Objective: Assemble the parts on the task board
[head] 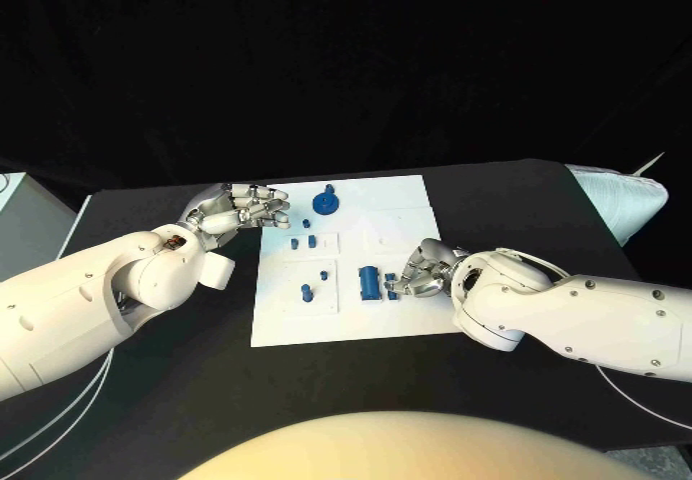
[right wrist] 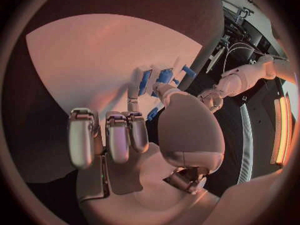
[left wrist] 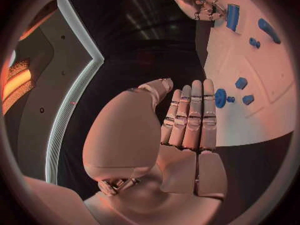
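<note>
The white task board (head: 378, 230) lies in the middle of the black table. On it are a round blue part (head: 327, 203) near the far edge, small blue parts (head: 303, 241) in the middle and a long blue part (head: 369, 283) near the front. My right hand (head: 424, 268) is over the board's front right, just beside the long part. In the right wrist view its thumb and one finger (right wrist: 133, 99) pinch a small blue part (right wrist: 147, 80), and the other fingers are curled. My left hand (head: 240, 209) hovers at the board's far left corner, fingers straight and holding nothing (left wrist: 190, 120).
A white object (head: 623, 198) lies at the table's far right edge. Bare black table surrounds the board on the left and front. The left wrist view shows the right hand (left wrist: 199, 2) beside the long blue part (left wrist: 232, 16).
</note>
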